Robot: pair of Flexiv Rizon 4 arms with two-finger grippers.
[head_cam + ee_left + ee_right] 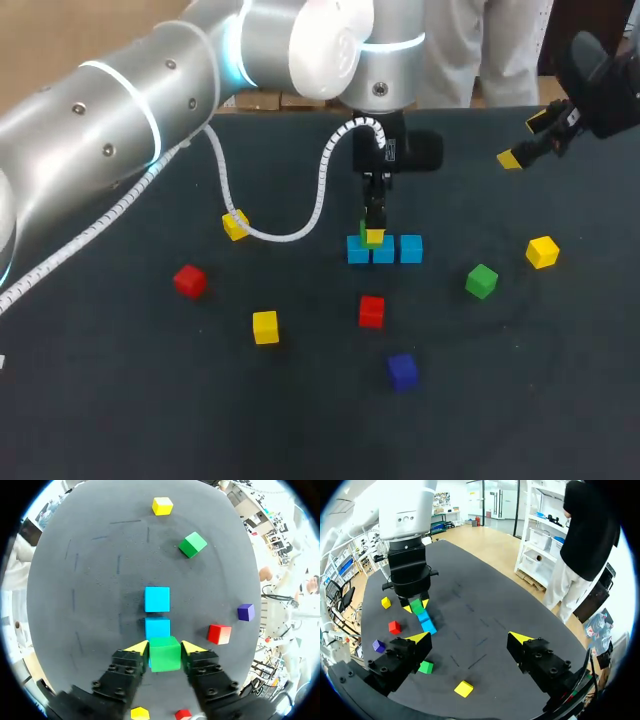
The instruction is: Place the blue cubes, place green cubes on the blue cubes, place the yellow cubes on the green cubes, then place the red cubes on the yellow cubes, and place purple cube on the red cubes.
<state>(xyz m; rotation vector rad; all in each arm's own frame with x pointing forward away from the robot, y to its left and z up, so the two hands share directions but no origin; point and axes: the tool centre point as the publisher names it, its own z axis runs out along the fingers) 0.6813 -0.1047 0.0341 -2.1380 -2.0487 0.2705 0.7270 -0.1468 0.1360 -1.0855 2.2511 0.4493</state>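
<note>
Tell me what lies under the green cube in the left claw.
The seam between the endmost blue cube and the middle one. The green cube in the left claw hides its top, so whether they touch is unseen.

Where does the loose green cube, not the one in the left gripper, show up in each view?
Head view: loose green cube lies right of the blue cube row.
Left wrist view: ahead of the left gripper, beyond that row's far end.
Right wrist view: beside one finger of the right gripper, nearer than the row.
Shared landmark: the blue cube row.
</note>
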